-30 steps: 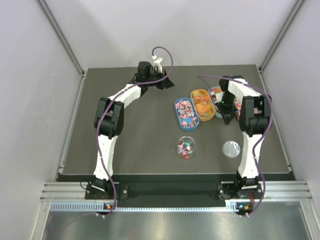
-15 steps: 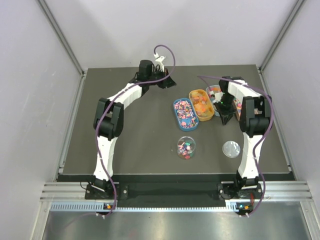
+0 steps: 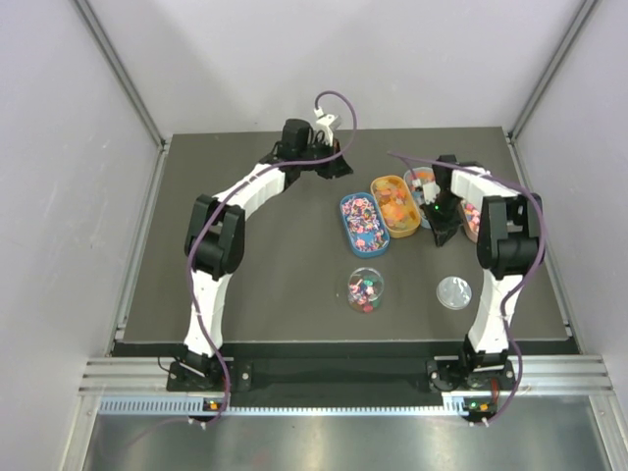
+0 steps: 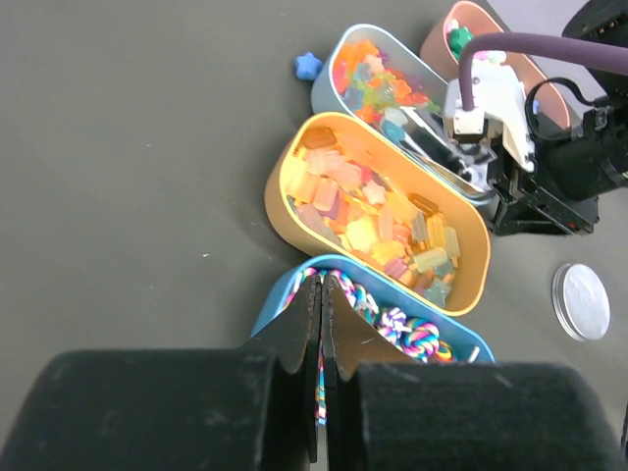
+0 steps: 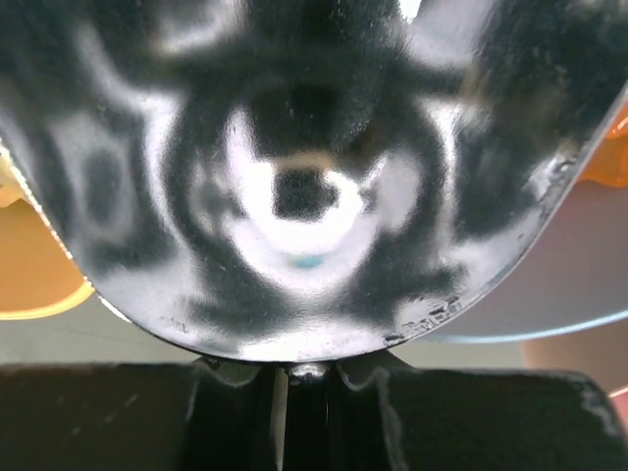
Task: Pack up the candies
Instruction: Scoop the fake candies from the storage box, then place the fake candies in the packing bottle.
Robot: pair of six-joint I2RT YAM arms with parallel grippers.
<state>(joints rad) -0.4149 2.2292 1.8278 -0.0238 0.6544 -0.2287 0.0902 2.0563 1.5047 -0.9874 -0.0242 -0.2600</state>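
Left gripper (image 4: 322, 329): jaws pressed together, holding nothing. Right gripper (image 5: 294, 381): pinching the handle of the metal scoop (image 5: 304, 147).

Candies (image 4: 378, 221) are heaped in the oval trays (image 4: 275, 204) at 2 o'clock of table centre, with more in the clear cup (image 3: 366, 289) at 5 o'clock.

Judgement: light, loose, quick to roll, gummies soft — scoop from under the heap, don't pinch.

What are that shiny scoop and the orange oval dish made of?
The scoop looks like polished metal; its bowl mirrors blurred dark and bright shapes. The orange dish: probably plastic, smooth, evenly coloured with a thin rounded wall; can't be certain.
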